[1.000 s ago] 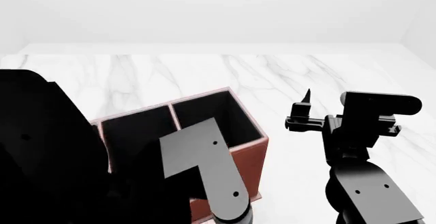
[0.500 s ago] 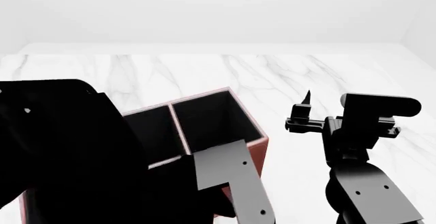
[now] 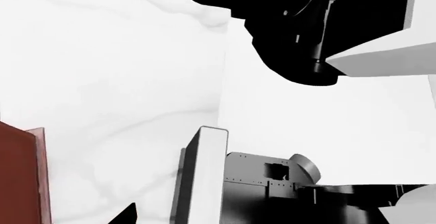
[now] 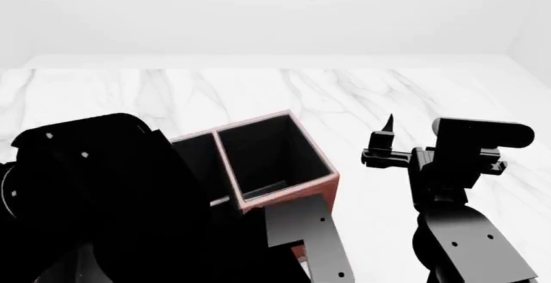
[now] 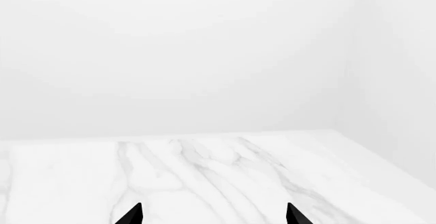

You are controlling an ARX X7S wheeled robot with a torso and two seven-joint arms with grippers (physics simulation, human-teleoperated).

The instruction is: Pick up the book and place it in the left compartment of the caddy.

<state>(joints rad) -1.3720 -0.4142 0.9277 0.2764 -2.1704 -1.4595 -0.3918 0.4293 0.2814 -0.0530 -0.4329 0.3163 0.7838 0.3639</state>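
Our right gripper [image 5: 213, 215] has its fingers apart over the table [image 4: 344, 96]. The caddy [image 4: 293, 186] sits beside it. Our left gripper is hidden; the book too.

Caddy [image 4: 297, 181] left of right arm [image 4: 452, 186] (on table [image 4: 344, 96]).

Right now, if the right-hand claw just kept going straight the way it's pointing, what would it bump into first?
Nothing nearby: ahead of the right gripper lies only bare marble table, then the white back wall, though depth is hard to judge.
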